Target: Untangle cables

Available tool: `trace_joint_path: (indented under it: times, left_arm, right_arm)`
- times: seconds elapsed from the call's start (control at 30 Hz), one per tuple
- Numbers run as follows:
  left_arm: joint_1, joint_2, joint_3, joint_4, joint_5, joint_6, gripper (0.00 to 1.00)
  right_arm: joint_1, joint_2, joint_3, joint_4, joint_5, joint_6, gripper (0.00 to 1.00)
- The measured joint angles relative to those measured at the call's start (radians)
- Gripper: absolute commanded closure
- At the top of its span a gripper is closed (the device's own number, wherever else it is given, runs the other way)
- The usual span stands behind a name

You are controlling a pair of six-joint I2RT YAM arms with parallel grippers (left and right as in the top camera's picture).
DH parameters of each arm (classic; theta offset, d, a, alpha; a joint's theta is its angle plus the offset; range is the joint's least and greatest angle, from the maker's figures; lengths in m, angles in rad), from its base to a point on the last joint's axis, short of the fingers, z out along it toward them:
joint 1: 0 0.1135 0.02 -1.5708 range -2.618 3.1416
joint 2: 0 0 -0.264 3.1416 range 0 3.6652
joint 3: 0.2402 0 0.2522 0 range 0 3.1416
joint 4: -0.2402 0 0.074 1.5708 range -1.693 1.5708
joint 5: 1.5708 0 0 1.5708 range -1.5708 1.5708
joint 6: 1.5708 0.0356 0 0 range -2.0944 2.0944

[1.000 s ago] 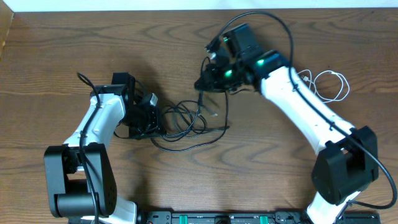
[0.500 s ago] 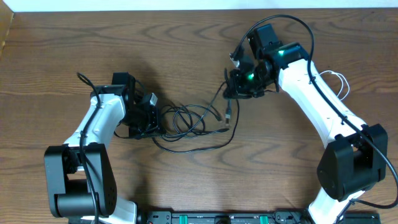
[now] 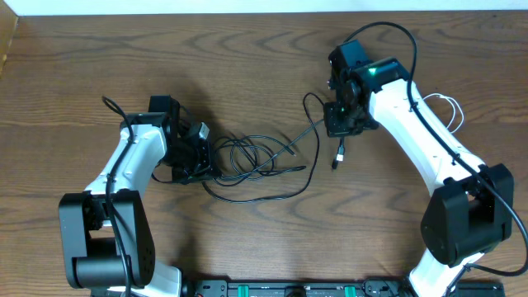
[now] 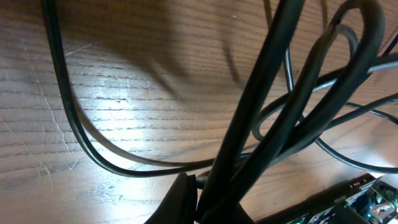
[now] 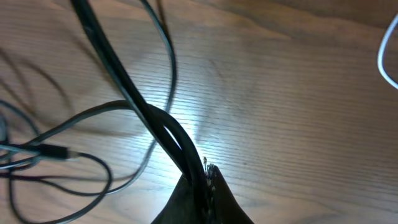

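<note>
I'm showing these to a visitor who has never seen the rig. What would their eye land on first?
The loose knot of black cables at the middle of the table, held from both sides: the left fingers clamp its left end, the right fingers pinch a strand leading right, with a plug close by. A white cable lies apart near the right edge, partly behind the right arm.

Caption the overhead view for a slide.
Left gripper pins the black cable tangle; right gripper holds one strand stretched away; white cable beside right arm.
</note>
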Motion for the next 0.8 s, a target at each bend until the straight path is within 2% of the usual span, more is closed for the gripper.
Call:
trace_joint_path:
  times: [0.13,0.27,0.43,0.5,0.63,0.73,0.8]
  left_arm:
    - [0.000,0.000,0.000,0.000,0.020,0.000,0.92]
    - [0.000,0.000,0.000,-0.001,0.046,0.001,0.92]
    - [0.000,0.000,0.000,-0.001,0.147,0.024,0.92]
    - [0.000,0.000,0.000,0.000,0.197,0.031,0.92]
    - [0.000,0.000,0.000,0.000,0.313,0.058,0.92]
    - [0.000,0.000,0.000,0.000,0.390,0.081,0.92]
    - [0.000,0.000,0.000,0.001,0.425,0.093,0.92]
  right_arm:
    - [0.000,0.000,-0.058,0.022,0.028,0.000,0.95]
    - [0.000,0.000,-0.106,0.035,0.056,0.002,0.87]
    - [-0.001,0.000,-0.130,0.037,0.089,0.004,0.63]
    - [-0.001,0.000,-0.132,0.039,0.095,0.002,0.43]
    - [-0.001,0.000,-0.133,0.042,0.103,0.003,0.21]
    - [-0.001,0.000,-0.134,0.056,0.103,-0.002,0.12]
    - [-0.001,0.000,-0.134,0.062,0.100,-0.014,0.11]
